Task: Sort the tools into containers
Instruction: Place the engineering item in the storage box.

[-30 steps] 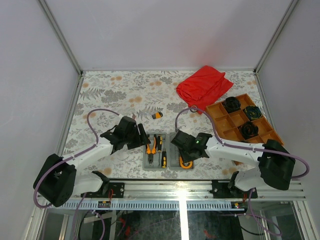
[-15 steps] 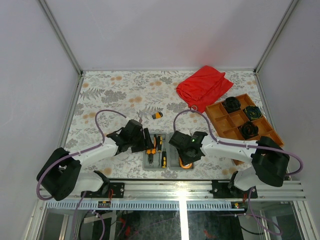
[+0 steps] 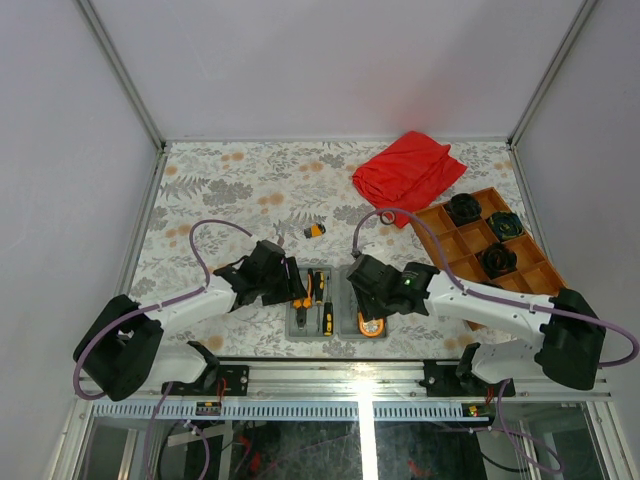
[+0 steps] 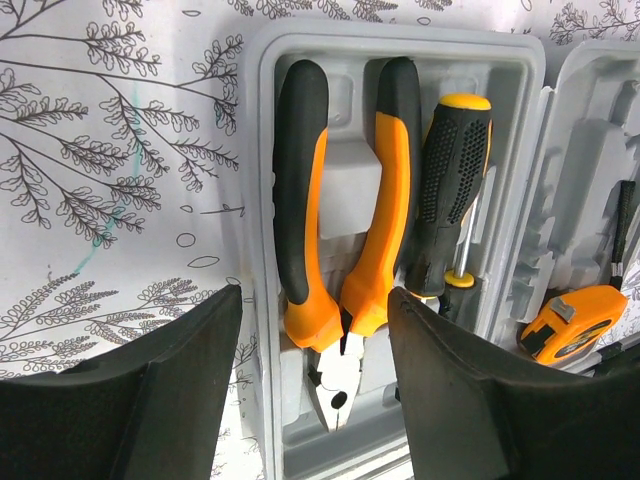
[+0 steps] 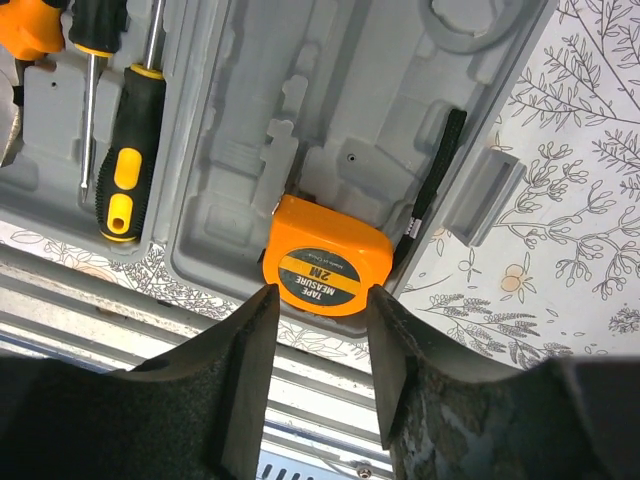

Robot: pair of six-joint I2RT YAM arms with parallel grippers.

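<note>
Seen from above, my right end effector (image 3: pixel 368 300) covers most of the right tray (image 3: pixel 348 322), and only the near part of the tape measure (image 3: pixel 371 326) shows. The orange-black piece (image 3: pixel 315 231) is too small to identify. At my left wrist, the right finger hides the left tray's (image 4: pixel 400 40) near right corner. At my right wrist, the pliers (image 5: pixel 25 20) are cut off at the top-left corner and one screwdriver's shaft leaves the top edge. I cannot tell whether my fingers touch the tape measure.
</note>
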